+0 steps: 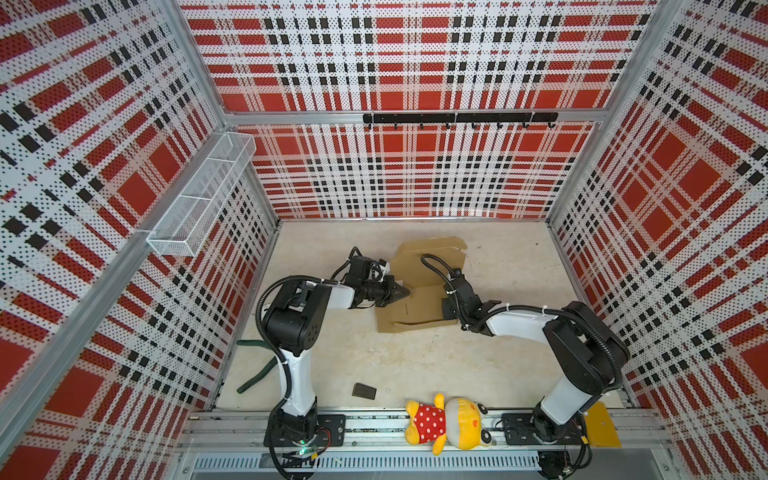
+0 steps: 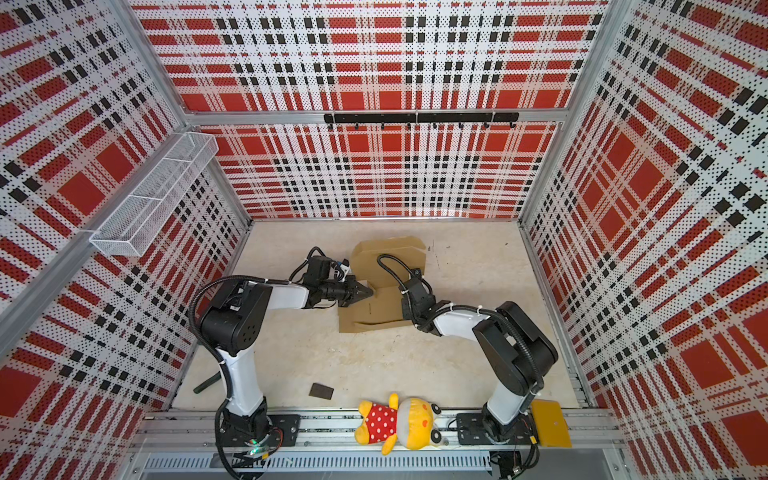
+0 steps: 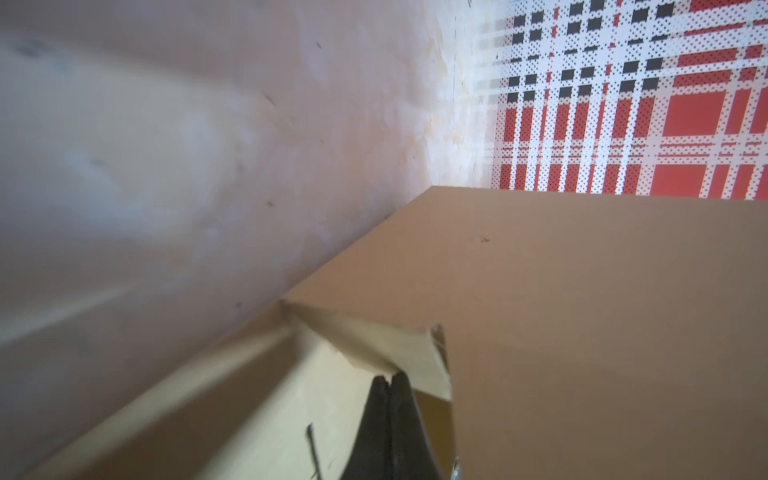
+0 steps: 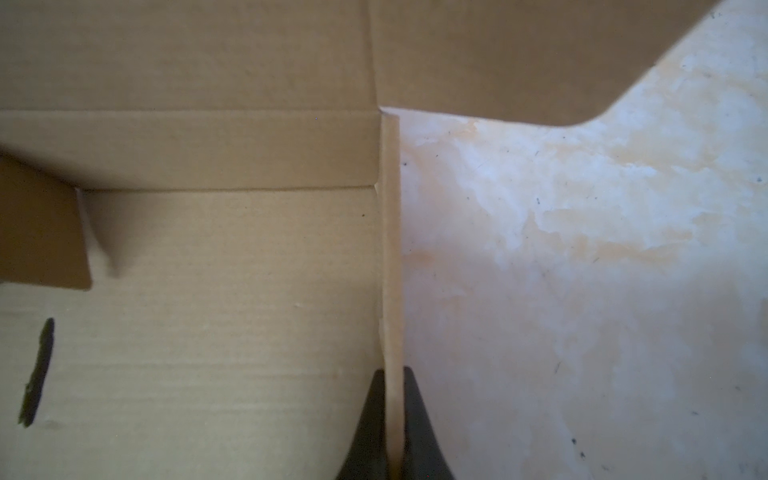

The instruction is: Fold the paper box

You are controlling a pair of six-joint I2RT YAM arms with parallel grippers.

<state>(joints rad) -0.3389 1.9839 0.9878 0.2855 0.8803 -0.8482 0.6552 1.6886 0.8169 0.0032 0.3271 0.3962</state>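
Note:
The paper box [image 1: 417, 309] [image 2: 376, 309] is plain brown cardboard, half formed, in the middle of the table in both top views. Its lid panel [image 1: 432, 255] tilts up at the far side. My left gripper [image 1: 404, 294] [image 3: 390, 379] is shut with nothing between its fingers, and its tips touch the edge of a small corner flap [image 3: 386, 345] at the box's left side. My right gripper [image 4: 392, 372] is shut on the box's upright right side wall [image 4: 390, 249]. In both top views its fingertips are hidden under the wrist [image 1: 451, 305].
A small dark brown block [image 1: 364, 391] lies near the front. A yellow plush toy [image 1: 446, 424] and a yellow card [image 1: 600, 424] rest on the front rail. A green strap [image 1: 257, 374] lies at the left edge. On the left wall hangs a wire basket [image 1: 203, 195].

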